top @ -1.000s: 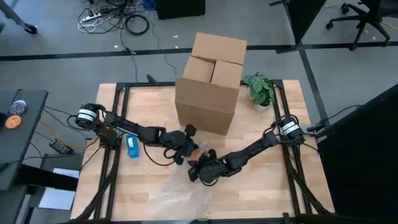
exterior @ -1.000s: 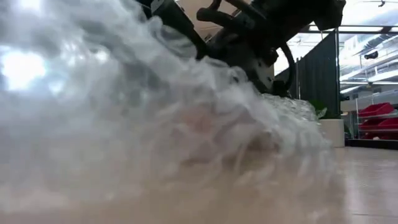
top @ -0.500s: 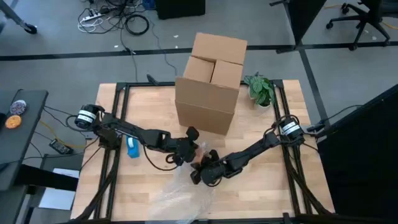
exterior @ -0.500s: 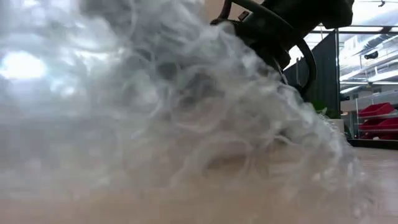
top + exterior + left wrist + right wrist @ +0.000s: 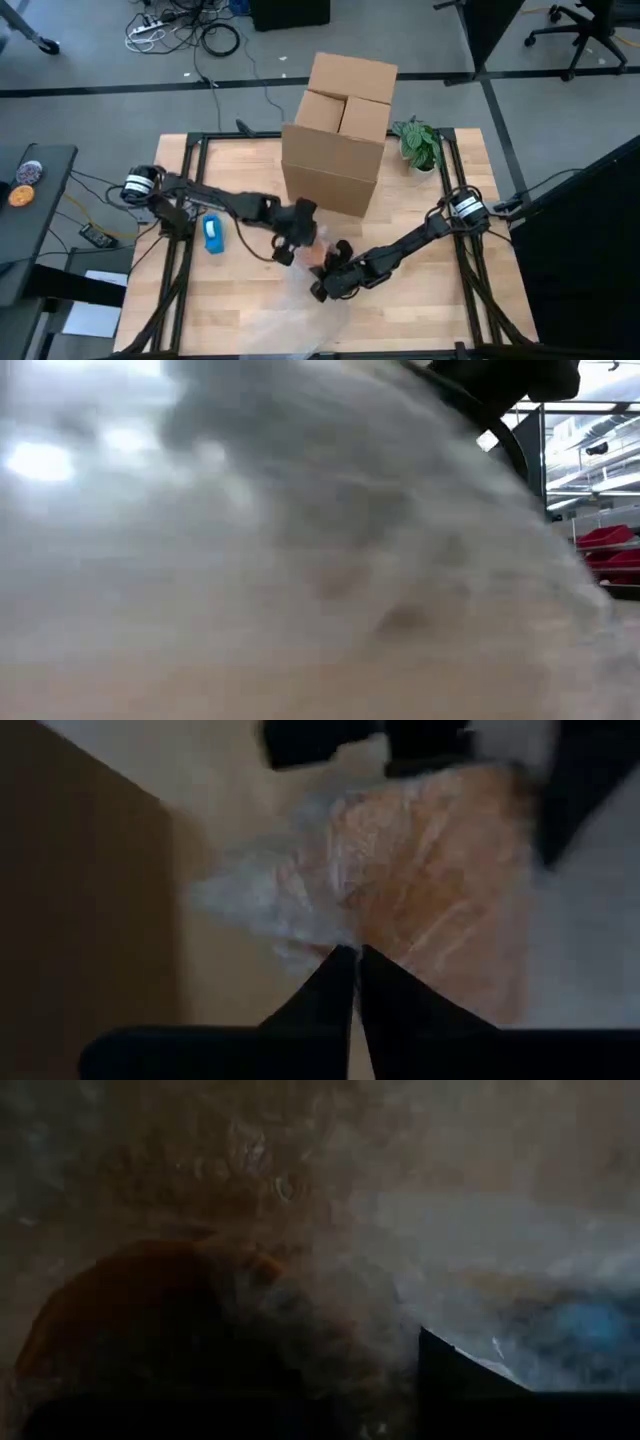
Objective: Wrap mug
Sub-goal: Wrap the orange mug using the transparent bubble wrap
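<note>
- Orange mug (image 5: 440, 870) sits under bubble wrap (image 5: 290, 890), mid-table, just in front of the cardboard box (image 5: 335, 135).
- Left gripper (image 5: 355, 960) pinches the wrap, fingers together.
- Right gripper (image 5: 325, 285) beside the mug; fingers — cannot tell.

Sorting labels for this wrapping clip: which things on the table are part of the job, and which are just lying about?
In the job:
- orange mug
- bubble wrap
- left claw, shut on the bubble wrap
- right claw, at the mug

Lying about:
- cardboard box
- potted plant
- blue object
</note>
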### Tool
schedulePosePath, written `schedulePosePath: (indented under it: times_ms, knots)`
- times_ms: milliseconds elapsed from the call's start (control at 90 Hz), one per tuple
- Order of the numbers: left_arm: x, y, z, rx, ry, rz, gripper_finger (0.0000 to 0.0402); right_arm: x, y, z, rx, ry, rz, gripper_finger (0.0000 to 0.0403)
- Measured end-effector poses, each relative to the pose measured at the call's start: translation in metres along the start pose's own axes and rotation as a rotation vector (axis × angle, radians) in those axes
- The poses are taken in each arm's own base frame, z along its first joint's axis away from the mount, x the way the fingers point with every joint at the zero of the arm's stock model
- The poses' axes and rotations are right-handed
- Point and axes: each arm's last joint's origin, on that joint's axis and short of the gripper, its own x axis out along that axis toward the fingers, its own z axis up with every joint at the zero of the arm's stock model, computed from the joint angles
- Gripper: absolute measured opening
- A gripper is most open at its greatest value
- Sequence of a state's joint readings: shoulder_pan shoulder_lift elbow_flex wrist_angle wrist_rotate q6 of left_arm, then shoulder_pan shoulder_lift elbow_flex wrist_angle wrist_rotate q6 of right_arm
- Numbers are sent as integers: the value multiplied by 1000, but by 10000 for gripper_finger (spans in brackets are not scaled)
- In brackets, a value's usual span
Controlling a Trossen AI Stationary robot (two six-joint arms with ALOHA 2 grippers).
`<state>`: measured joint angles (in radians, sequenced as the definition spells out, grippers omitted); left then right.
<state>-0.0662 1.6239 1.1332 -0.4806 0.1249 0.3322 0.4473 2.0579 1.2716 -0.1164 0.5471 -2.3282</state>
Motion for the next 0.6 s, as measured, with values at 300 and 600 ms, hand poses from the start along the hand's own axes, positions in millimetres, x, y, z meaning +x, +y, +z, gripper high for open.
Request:
schedulePosePath:
  times_ms: [300,600]
  knots:
    - [-14,36,-17,-190,-105,-275,15,1,6,2,-116,-35,47,53]
    - [-47,39,5,-176,71,-2,55,2,7,2,-126,-41,45,53]
